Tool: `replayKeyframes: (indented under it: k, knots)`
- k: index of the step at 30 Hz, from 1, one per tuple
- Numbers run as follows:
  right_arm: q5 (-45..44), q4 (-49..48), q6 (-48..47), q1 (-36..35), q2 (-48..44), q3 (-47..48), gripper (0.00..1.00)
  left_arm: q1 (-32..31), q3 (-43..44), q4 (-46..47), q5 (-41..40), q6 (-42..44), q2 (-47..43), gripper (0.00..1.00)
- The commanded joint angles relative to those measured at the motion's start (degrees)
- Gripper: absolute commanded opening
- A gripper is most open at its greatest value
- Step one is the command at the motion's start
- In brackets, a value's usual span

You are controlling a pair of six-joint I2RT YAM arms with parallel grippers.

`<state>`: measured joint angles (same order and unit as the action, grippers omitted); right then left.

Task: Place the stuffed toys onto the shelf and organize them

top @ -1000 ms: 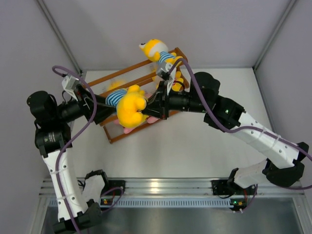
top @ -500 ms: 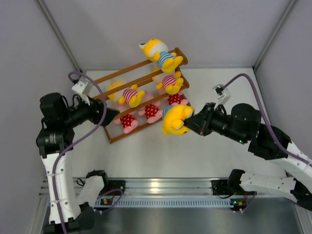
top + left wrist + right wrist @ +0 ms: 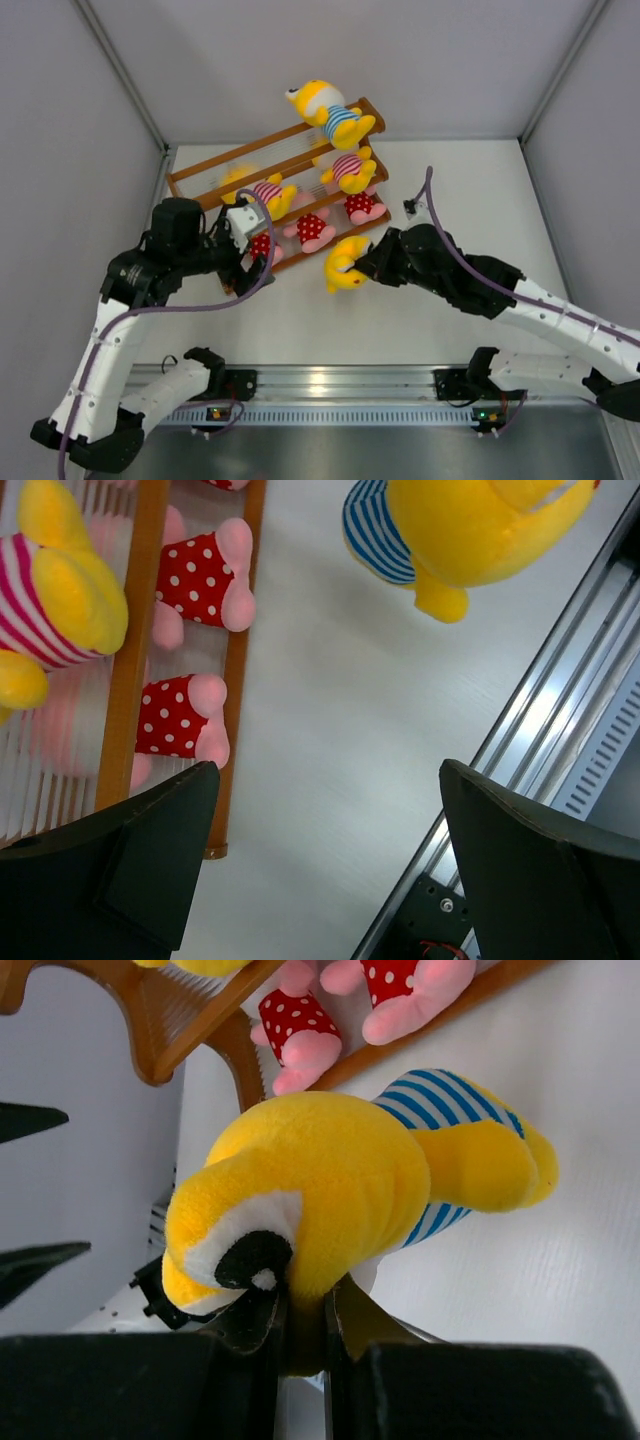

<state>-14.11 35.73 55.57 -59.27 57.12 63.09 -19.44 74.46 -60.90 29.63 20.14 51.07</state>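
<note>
The wooden shelf (image 3: pixel 250 148) stands at the back left, with a yellow toy in blue stripes (image 3: pixel 330 112) on its top right, two yellow toys in pink stripes (image 3: pixel 348 170) on the middle tier and three pink toys in red dotted outfits (image 3: pixel 312 230) on the lowest. My right gripper (image 3: pixel 368 266) is shut on another yellow blue-striped toy (image 3: pixel 347 263), holding it by the head (image 3: pixel 340 1180) just in front of the shelf. My left gripper (image 3: pixel 258 264) is open and empty at the shelf's front left corner (image 3: pixel 235 710); two pink toys (image 3: pixel 195 580) show there.
A metal rail (image 3: pixel 330 385) runs along the near edge of the table and shows in the left wrist view (image 3: pixel 560 710). Grey walls close in the back and both sides. A purple cable (image 3: pixel 180 308) loops beside the left arm.
My right gripper has carried the yellow blue-striped toy away from my left gripper and down in front of the shelf. My left gripper has swung from the shelf's left side to its front left corner.
</note>
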Motion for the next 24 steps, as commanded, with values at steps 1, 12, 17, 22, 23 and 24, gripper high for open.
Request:
replayKeyframes:
  k: [1, 12, 17, 22, 23, 24]
  knots:
    - [-2.4, -10.5, 11.9, -0.6, 0.9, -4.3, 0.00, -6.0, 0.2, -0.8, -7.5, 6.6, 2.4, 0.99]
    - [-4.0, -14.9, 18.3, -4.4, 12.7, 1.2, 0.00, -18.8, -5.0, 7.9, -7.1, 10.1, 5.8, 0.99]
    - [-5.8, -16.2, 19.9, -5.9, 13.8, 3.4, 0.00, -18.8, -6.7, 11.2, -5.9, 11.7, 5.9, 0.99]
    - [-1.9, -22.8, 19.1, -6.1, 13.8, 1.4, 0.00, -18.8, -7.4, 16.1, -10.4, 9.0, 6.8, 0.99]
    - [-1.0, -24.4, 19.1, -6.2, 14.2, 0.8, 0.00, -18.8, -7.1, 16.3, -10.5, 8.3, 7.4, 0.99]
    - [1.0, -27.8, 19.3, -6.2, 14.3, -0.4, 0.00, -18.8, -6.5, 16.7, -10.2, 7.9, 7.6, 0.98]
